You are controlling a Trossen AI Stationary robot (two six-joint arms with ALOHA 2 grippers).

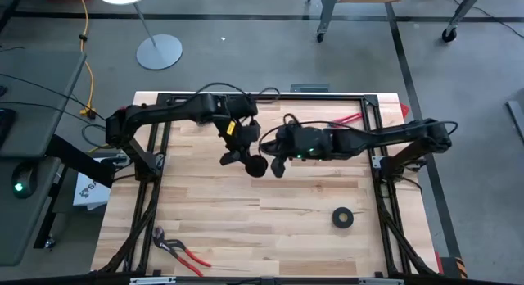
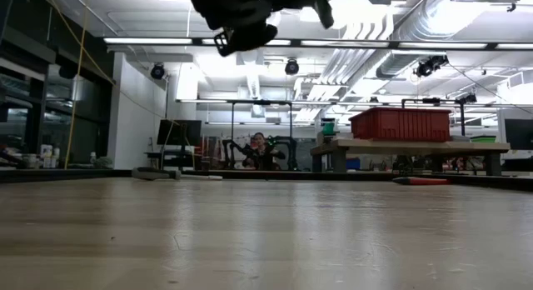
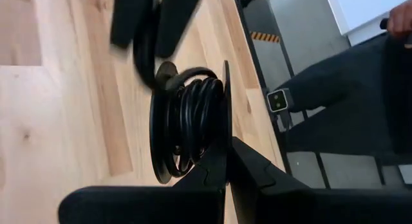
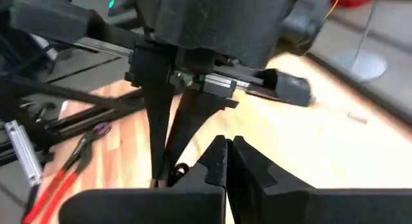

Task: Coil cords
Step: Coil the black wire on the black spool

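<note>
- We see both arms meeting over the upper middle of the high view, raised well above the wooden table point(image 1: 246, 211).
- The cords point(image 3: 187, 124) show in the left wrist view as a tight bundle of black loops just past the left gripper point(image 3: 226, 169), whose fingers are pressed together; whether they pinch the bundle itself we cannot tell.
- The right gripper point(image 4: 226, 156) is closed too, its tips touching, with a black cord running from between them to the bundle.
- We judge the cords light, thin and springy: loops will want to unwind if released.
- Best hold, we think, is across the whole bundle where the loops stack, not a single strand.
- The tape roll point(image 1: 342, 218) lies apart at lower right.
</note>
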